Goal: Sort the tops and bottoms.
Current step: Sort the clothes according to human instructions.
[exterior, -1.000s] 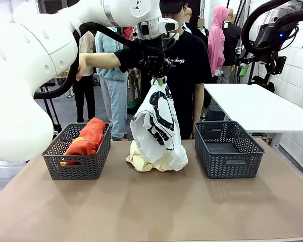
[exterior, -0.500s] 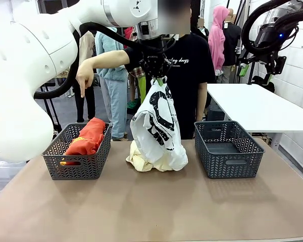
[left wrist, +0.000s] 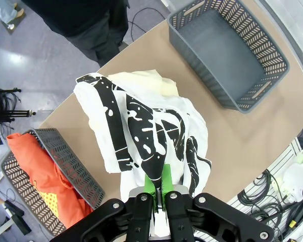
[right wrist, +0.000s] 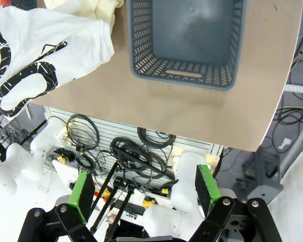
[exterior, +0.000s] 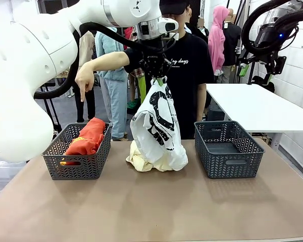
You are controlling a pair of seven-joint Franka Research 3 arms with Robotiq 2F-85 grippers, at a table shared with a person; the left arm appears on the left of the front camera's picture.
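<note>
- Left wrist view: left gripper is clamped tight on the white printed garment.
- Front view: that garment hangs onto the pale yellow garment on the table.
- Right wrist view: right gripper is spread wide and empty.
- Since a second ago: the person's hand has lowered and points down above the orange-red garment.

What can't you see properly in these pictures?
1. Pale yellow garment: front view, mostly behind the hanging white printed garment.
2. Orange-red garment: left wrist view, partly behind the left basket wall.
3. White printed garment's kind: bunched under the left gripper, top or bottom unclear.
</note>
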